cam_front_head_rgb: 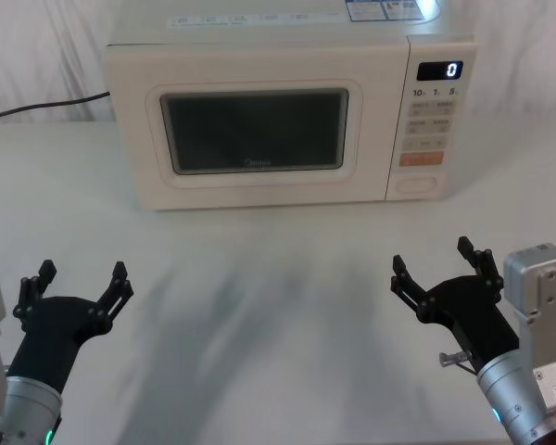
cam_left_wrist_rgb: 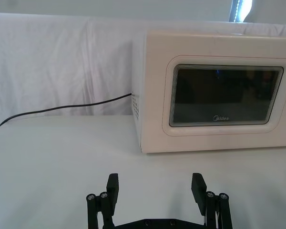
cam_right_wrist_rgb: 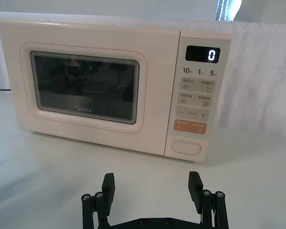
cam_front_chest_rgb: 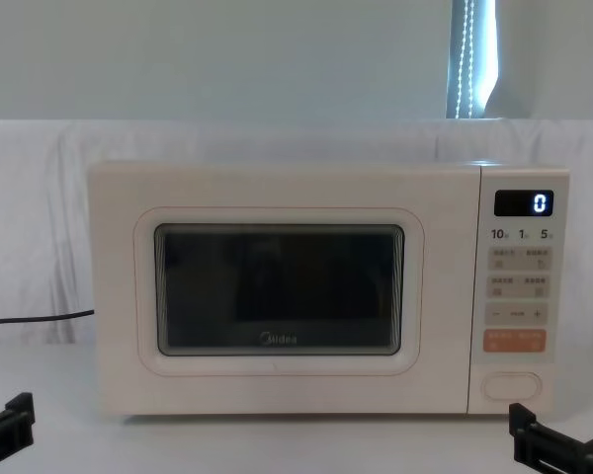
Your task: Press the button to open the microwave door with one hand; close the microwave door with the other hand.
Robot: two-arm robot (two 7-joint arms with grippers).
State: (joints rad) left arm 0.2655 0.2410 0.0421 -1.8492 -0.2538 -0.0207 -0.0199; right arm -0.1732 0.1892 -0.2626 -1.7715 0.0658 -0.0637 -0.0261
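Right tool (cam_front_head_rgb: pixel 441 264) and left tool (cam_front_head_rgb: pixel 82 281) gape wide, empty; microwave door (cam_front_head_rgb: pixel 256 129) shut

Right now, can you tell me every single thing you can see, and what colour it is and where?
microwave: 1, cream, back of the table, facing the robot
door: 1, cream frame with dark window, shut, microwave's front
display: 1, black, shows 0, top of the panel
orange button: 1, low on the panel
button: 1, cream, panel's bottom
cable: 1, black, behind the microwave's left
table: 1, white
left gripper: 1, black, open, near left
right gripper: 1, black, open, near right
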